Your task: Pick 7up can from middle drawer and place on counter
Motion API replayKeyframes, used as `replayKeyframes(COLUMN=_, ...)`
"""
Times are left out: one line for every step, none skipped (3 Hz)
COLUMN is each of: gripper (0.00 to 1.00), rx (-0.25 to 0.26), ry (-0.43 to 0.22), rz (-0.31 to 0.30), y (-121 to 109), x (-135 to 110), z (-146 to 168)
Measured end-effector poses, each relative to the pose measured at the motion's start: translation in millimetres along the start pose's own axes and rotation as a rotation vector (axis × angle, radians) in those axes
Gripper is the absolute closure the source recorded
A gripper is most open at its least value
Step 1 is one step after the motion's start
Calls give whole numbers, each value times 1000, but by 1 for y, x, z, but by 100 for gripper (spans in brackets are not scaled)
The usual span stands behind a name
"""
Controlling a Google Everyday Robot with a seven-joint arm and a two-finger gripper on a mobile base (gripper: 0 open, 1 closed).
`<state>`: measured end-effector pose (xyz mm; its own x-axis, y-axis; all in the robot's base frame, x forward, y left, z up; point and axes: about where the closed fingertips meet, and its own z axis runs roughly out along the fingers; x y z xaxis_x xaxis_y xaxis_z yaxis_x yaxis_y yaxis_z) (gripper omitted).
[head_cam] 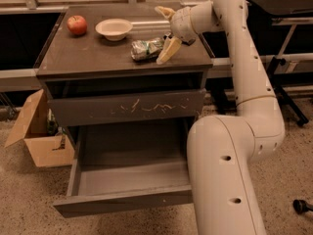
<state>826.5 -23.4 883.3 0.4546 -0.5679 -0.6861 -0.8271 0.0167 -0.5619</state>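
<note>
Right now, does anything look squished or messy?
Yes. The 7up can lies crumpled on its side on the counter, beside the open gripper. The drawer front above the open middle drawer has pale scratches.

Crumpled thin metal, silvery with a shiny green and white label, forms the 7up can point(145, 49). It lies on the counter point(93, 58), a smooth grey-brown top with a faint gloss. Above the counter's right side, the gripper point(167, 31) spreads pale, matt, plastic-looking fingers beside the can. The middle drawer point(122, 202) is matt dark grey and smooth. A cardboard box point(36, 136) looks dull brown.
</note>
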Motion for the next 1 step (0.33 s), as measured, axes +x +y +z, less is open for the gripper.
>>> replayKeyframes(gripper=0, rx=23, ry=5, rz=6, y=-5, x=3, z=-8)
